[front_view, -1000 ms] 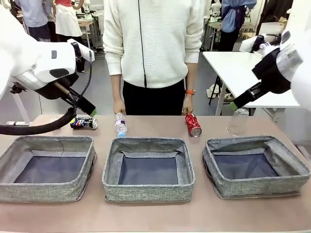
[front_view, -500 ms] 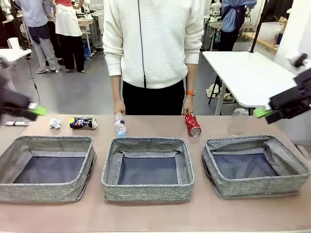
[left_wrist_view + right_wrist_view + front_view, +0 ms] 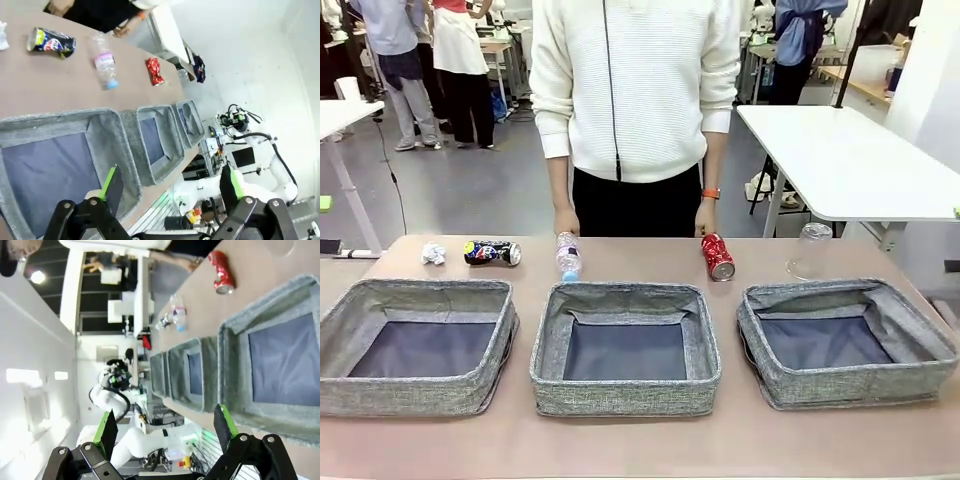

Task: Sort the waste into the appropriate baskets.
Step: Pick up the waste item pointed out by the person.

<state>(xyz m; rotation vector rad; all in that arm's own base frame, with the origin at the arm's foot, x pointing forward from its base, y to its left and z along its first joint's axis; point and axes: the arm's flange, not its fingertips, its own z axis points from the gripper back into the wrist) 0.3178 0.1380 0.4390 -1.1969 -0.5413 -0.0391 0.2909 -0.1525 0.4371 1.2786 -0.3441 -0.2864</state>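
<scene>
- Shared table (image 3: 640,440) in an open lab room; a person stands at the far side, hands at the far edge.
- left tool (image 3: 168,172): jaws spread wide, nothing in them; hangs over the near outer side of the left basket (image 3: 60,120).
- right tool (image 3: 164,412): jaws wide too, empty; hangs off the outer side of the right basket (image 3: 230,350).
- middle basket (image 3: 625,395) sits between those two. All three look empty.
- All the waste lies in one line beyond the baskets, well apart from both tools: paper ball (image 3: 433,254), crushed can (image 3: 492,253), bottle (image 3: 568,257), red can (image 3: 717,257), clear cup (image 3: 810,250).
- Axes:
  - crushed can on its side, long axis along the far edge.
  - bottle with its blue cap toward the baskets.
  - red can on its side, skewed, pointing roughly at the baskets.
  - clear cup standing.
- Likely split: the left arm is nearer the paper ball and crushed can, the right arm nearer the clear cup and red can. Either reach goes forward over the basket row.
</scene>
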